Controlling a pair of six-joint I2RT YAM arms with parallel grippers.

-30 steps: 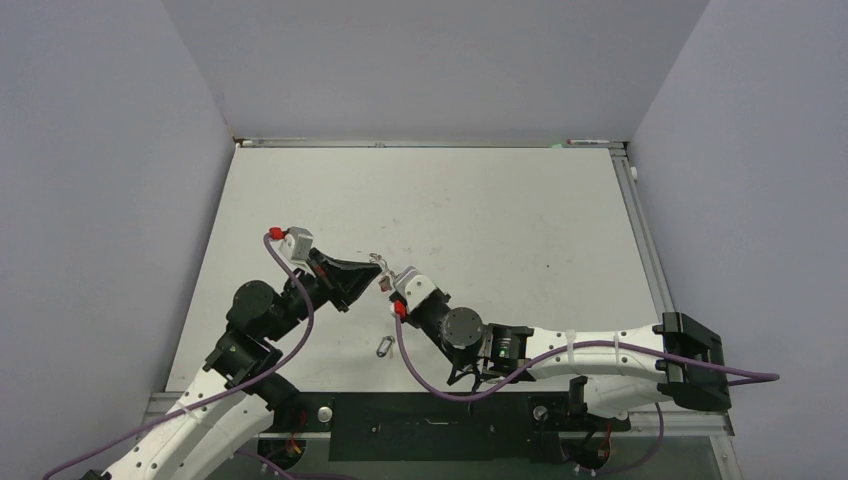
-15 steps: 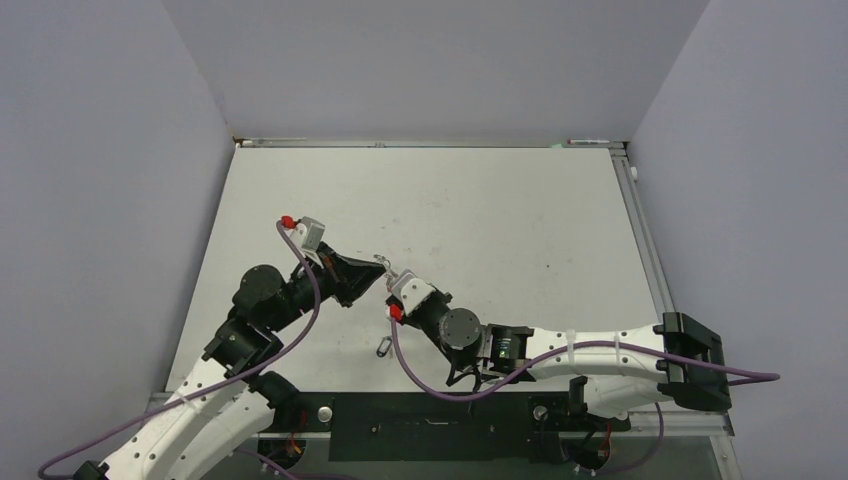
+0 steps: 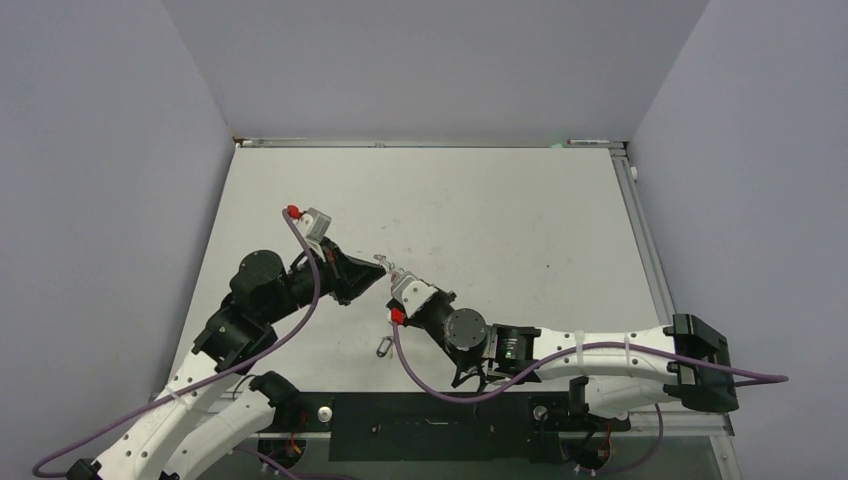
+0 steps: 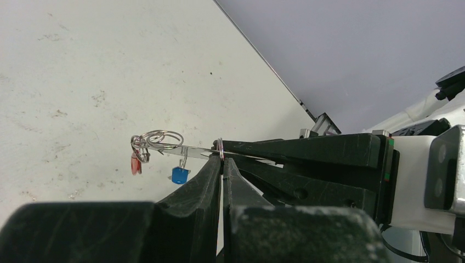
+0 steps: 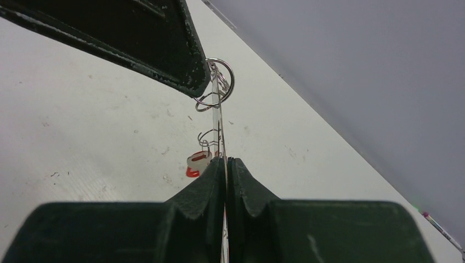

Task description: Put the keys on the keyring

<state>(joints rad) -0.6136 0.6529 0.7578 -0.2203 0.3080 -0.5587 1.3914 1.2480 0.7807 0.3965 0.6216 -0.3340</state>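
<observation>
— Nearest us, what do we have?

— The black mounting plate (image 3: 430, 412) between the two bases. Just past it the keys (image 3: 383, 346) lie flat on the table (image 3: 520, 210), a tiny dark loop beside the right arm's wrist and its purple cable (image 3: 402, 352). They are apart from both claws.

— And the keyring?

— The keyring (image 4: 192, 149) is off the surface, stretched between the two arms and seen almost edge-on from both wrists. The left gripper (image 4: 221, 163) has its fingers pressed together on the thin wire. The right gripper (image 5: 225, 163) pinches a thin flat band from the opposite side, fingers likewise squeezed tight. We see a red tag (image 4: 135, 163) and a blue tag (image 4: 178, 175) dangling from the band's far end, next to some small coiled loops.

— The surface?

— Off-white and matte, with dark specks and faint scuffs. It runs back to a metal rail (image 3: 430, 143) along the far edge.

— The room?

— Plain pale lavender-grey walls (image 3: 430, 70) close the table in at the back and on both sides.

— Any lettering?

— Whatever is printed on the tags is too small for us to read.
</observation>
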